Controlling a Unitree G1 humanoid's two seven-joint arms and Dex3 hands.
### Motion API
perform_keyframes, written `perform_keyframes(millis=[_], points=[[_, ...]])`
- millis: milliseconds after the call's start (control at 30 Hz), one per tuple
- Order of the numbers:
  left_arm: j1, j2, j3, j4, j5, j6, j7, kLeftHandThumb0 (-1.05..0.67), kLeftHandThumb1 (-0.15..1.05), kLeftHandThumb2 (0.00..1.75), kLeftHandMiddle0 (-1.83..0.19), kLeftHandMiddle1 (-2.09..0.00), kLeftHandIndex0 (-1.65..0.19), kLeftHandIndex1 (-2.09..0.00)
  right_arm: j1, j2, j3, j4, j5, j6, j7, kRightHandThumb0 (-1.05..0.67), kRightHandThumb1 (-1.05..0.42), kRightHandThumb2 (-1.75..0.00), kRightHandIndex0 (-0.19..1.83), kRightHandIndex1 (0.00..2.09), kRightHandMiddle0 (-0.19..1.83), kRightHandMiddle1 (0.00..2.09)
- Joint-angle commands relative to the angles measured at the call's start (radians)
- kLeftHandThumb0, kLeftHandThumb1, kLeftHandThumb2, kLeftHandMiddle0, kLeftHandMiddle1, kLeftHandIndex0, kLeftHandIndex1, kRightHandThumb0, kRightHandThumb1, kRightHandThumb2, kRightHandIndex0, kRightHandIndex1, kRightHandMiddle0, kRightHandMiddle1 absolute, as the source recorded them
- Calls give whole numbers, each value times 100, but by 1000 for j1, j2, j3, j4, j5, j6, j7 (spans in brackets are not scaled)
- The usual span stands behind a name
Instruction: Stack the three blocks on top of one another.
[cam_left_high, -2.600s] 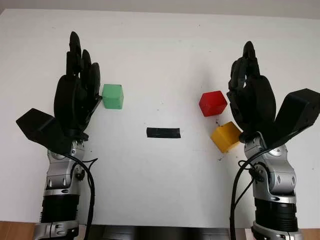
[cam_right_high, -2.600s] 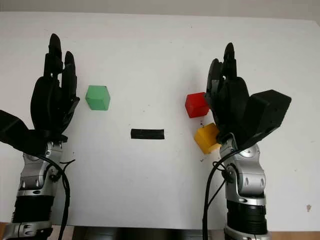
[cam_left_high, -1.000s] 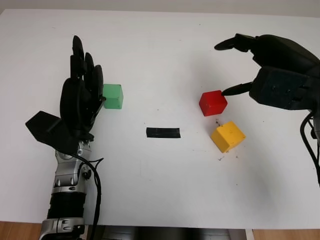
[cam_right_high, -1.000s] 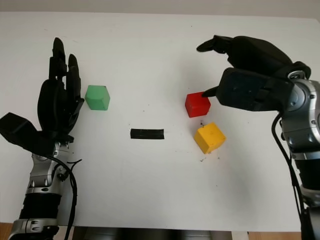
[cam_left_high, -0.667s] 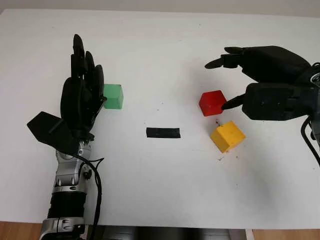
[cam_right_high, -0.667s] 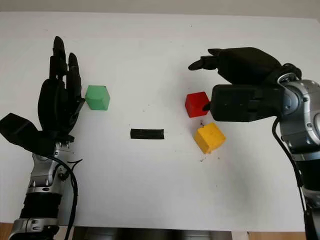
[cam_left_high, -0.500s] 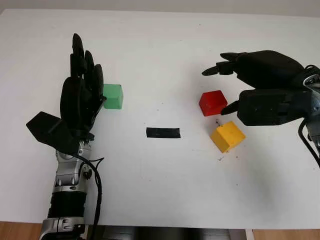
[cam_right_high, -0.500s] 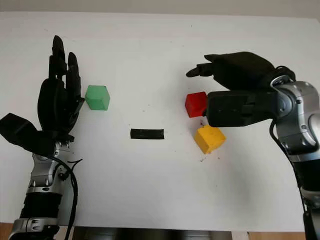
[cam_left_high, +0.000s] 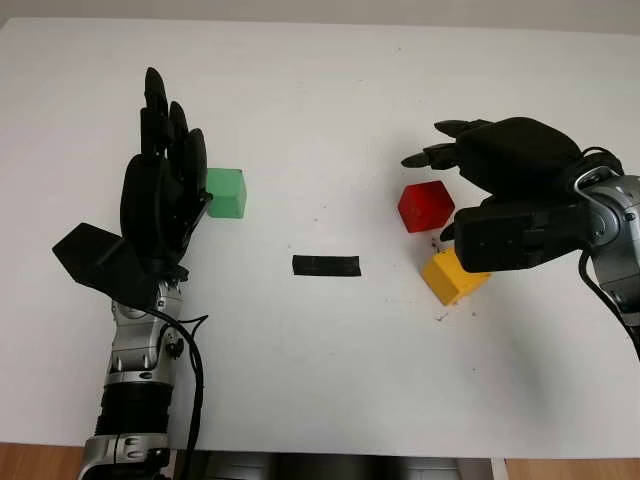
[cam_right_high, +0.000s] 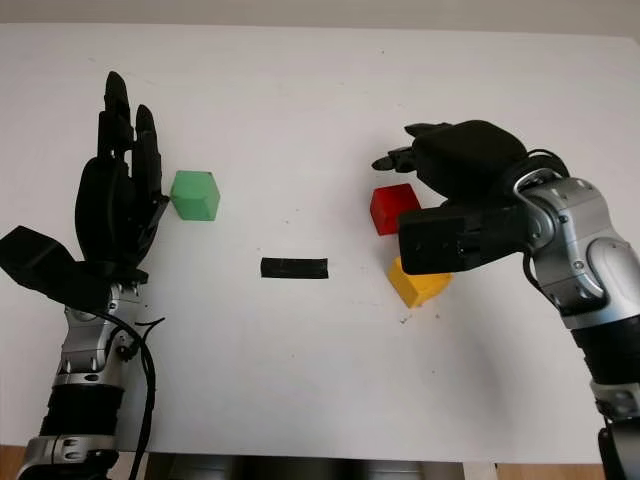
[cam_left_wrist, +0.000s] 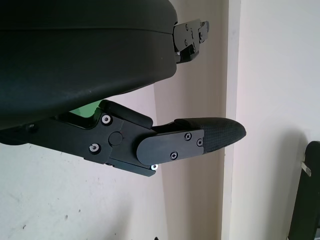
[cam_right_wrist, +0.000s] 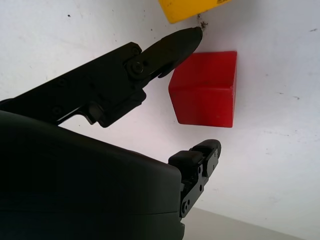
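Observation:
Three blocks lie apart on the white table (cam_left_high: 320, 90): a green block (cam_left_high: 226, 193) at the left, a red block (cam_left_high: 425, 206) at the right, and a yellow block (cam_left_high: 450, 279) just in front of the red one. My right hand (cam_right_high: 391, 195) is open and hovers over the red block, palm down. One finger (cam_right_wrist: 200, 160) is behind the block and the thumb (cam_right_wrist: 170, 47) is in front of it, and neither presses on it. The palm hides part of the yellow block. My left hand (cam_left_high: 168, 150) stands open, just left of the green block.
A short black strip (cam_left_high: 326, 265) is stuck to the table midway between the two hands. The table's front edge runs along the bottom of the eye views, with brown floor below it.
My right hand has swung down, turned palm down and come in from the right over the red block, now covering part of the yellow one. The left hand has barely shifted. The blocks have not moved.

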Motion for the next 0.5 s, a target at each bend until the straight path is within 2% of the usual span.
perform_keyframes(millis=[0,467], points=[[0,5,0,-4,3,-6,-2,-69,105,54,19,0,19,0,7,6,3,11,0,-13,-11,-57,-80,-6,15,6,47,10],[9,7,-5,-28,0,25,-12,-69,105,54,19,0,19,0,-7,14,11,50,-13,-50,-31,-53,-83,-6,23,8,62,13]])
